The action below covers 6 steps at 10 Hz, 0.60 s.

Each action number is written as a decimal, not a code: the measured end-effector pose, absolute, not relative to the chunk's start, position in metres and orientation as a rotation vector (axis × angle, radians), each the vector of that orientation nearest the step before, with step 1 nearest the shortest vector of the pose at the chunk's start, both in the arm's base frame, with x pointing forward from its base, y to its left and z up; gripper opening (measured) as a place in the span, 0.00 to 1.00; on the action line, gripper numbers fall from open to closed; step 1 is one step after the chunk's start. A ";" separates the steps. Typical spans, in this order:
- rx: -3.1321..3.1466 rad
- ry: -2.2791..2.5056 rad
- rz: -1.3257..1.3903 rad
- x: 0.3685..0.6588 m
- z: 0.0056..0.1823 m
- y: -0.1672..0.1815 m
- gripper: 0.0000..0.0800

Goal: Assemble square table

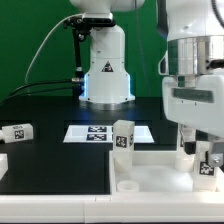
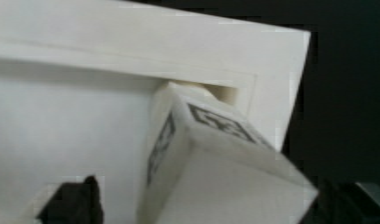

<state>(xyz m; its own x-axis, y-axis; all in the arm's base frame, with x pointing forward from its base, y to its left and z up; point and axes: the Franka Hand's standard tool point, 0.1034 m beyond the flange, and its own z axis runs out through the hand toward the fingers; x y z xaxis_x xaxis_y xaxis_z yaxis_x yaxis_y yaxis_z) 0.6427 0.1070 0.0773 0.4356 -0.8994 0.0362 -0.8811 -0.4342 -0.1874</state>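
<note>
The white square tabletop point(image 1: 150, 168) lies flat at the front of the black table, underside up with raised thick edges. One tagged white leg point(image 1: 122, 138) stands upright at its far corner on the exterior view's left. My gripper point(image 1: 199, 150) hangs over the corner on the exterior view's right, astride a second upright leg point(image 1: 207, 163). In the wrist view that leg point(image 2: 213, 160) rises from the tabletop's point(image 2: 80, 110) corner between my dark fingers point(image 2: 71, 200). A gap shows on each side of it, so my gripper point(image 2: 219, 205) is open.
A third leg point(image 1: 18, 132) lies on its side on the black table at the exterior view's left. The marker board point(image 1: 98, 132) lies flat behind the tabletop. The robot's base point(image 1: 105, 75) stands at the back centre.
</note>
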 end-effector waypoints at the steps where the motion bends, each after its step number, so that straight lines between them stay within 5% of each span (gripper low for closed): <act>1: -2.629 1.445 -0.194 0.643 0.078 0.110 0.80; 4: -2.764 1.215 -0.222 0.643 0.077 0.106 0.81; 6: -3.044 0.583 -0.243 0.646 0.078 0.109 0.81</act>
<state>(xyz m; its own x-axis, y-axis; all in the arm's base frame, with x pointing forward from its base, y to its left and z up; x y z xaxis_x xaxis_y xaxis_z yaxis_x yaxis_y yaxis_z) 0.6458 0.1085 0.0783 0.9174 -0.3700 0.1468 -0.3649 -0.9290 -0.0617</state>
